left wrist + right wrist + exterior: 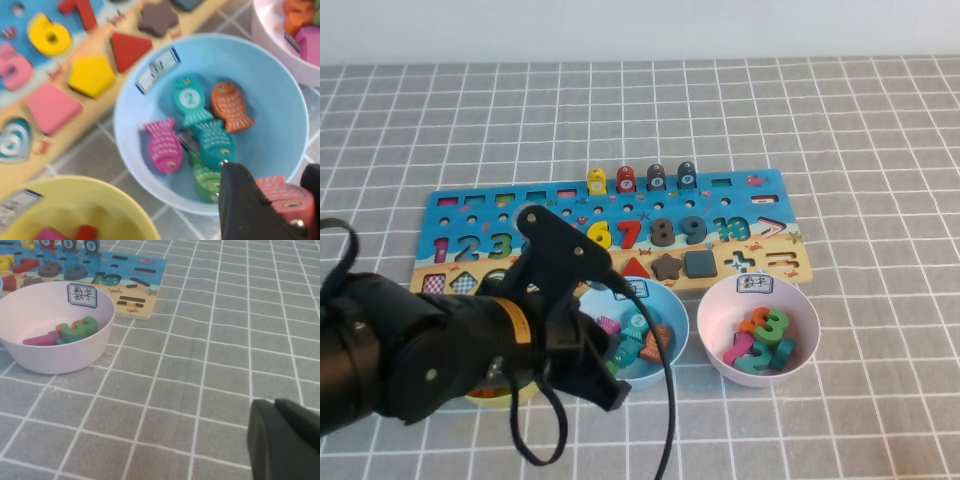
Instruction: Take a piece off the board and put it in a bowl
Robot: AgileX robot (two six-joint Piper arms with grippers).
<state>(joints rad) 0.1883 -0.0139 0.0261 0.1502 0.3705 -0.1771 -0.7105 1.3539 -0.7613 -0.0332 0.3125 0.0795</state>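
1. Now holding: left gripper (280, 210) clamped on the piece (285, 192), a pale pink fish pinched between dark fingers (245, 205), poised over the near rim of the bowl (280, 100) — not yet inside it, judging by the left wrist view.
2. Already in the light blue bowl: a teal fish marked 2 (189, 100), an orange fish (231, 106), a magenta fish (164, 146), another teal one (215, 142) and a green one (205, 175). Little bare floor left, so best aimed at the open patch toward the far wall.
3. Worth nudging a touch further over the bowl's middle before letting go (a release at the rim risks the fish tipping out onto the table (200, 365)).
4. Then a low, gentle opening of the fingers — no drop from height, or the piece may bounce off the pile.
5. Neighbours to steer clear of: yellow bowl (75, 210) just beside the blue one on one side, pale pink bowl (758, 328) with numerals on the other.
6. Board (760, 190) lying just beyond the bowls, touching none of them as far as visible.
7. Right gripper (285, 440) parked low over bare table, well apart from the work; its fingers are shut on nothing.
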